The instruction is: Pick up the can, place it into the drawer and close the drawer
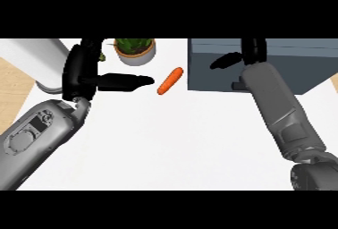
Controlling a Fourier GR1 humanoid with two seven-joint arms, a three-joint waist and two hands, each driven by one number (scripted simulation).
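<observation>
White desk (pixel 171 143) across nearly the whole view, bare in its near half between the two forearms.

At the far right corner, blue-grey drawer (pixel 297 67), a boxy block standing on the desk and cut off by the top and right edges; cannot tell whether pulled out or pushed in.

At the far left, a pale rounded block (pixel 40 58) behind the left arm, partly hidden by it.

Grey left forearm (pixel 36 138) coming in from the lower left, slanting up to the left hand (pixel 82 67). Fingers (pixel 89 47) straight and pointing away, held close together, thumb stuck out sideways to the right; nothing held, nothing pinched.

Grey right forearm (pixel 277 107) rising from the lower right, over the drawer's front face. Right hand (pixel 249 50) over the top of the drawer, its tip cut off by the upper edge; open or closed, cannot tell.

Potted plant (pixel 135 51) at the far edge, just right of the left hand, green leaves in a pale round pot.

Carrot (pixel 170 80) lying slanted on the desk, between the left thumb's tip and the drawer's left wall, near both, touching neither.

Can: not made out anywhere; possibly hidden by the right hand, cannot tell.
</observation>
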